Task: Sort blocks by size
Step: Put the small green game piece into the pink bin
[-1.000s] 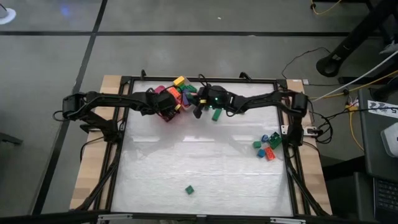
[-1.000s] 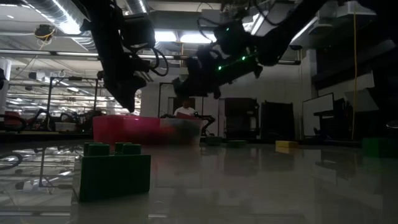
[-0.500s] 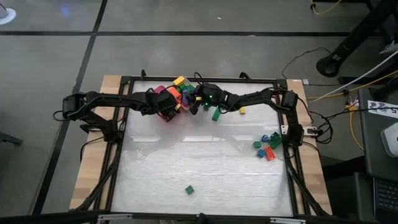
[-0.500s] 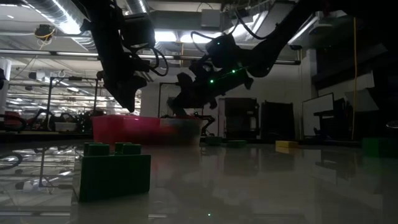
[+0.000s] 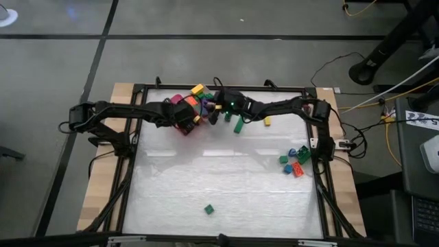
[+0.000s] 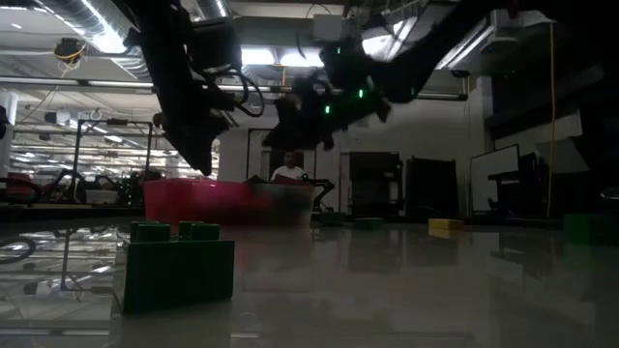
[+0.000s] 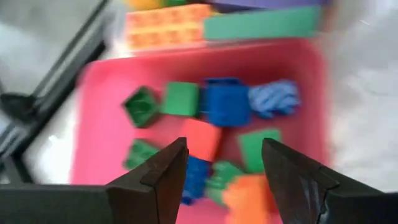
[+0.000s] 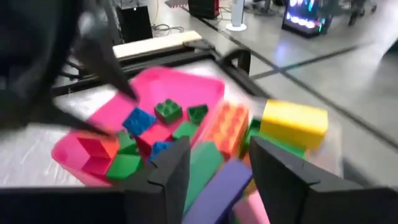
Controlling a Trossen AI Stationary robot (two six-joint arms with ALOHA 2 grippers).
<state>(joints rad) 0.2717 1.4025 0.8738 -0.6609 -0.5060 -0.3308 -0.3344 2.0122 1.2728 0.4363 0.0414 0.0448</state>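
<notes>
A lone green block [image 5: 208, 209] lies nearest, at about six o'clock on the white table [image 5: 226, 185], well apart from everything else; the low view shows it large and upright [image 6: 174, 266]. Toward three o'clock a small cluster of green, blue and red blocks [image 5: 293, 161] sits near the right edge of the frame. Farther back, a green block [image 5: 238, 126] and a small yellow one [image 5: 267, 121] lie just beside the right arm.

At eleven o'clock stands the pink square tray [image 5: 182, 116], holding short green, blue, red and orange blocks [image 7: 214, 109]. Just beside it, still farther toward the rim, long bars are heaped: orange, green, purple and a yellow block [image 8: 294, 124].

The left gripper [image 7: 224, 168] hangs over the pink tray, its fingers half open with nothing between them. The right gripper [image 8: 214, 168] reaches in from three o'clock toward the heap of long bars, fingers apart and empty. The two arms crowd close together over the trays, each standing in the other's way.

Beyond the table a person [image 6: 287, 172] sits in the room.
</notes>
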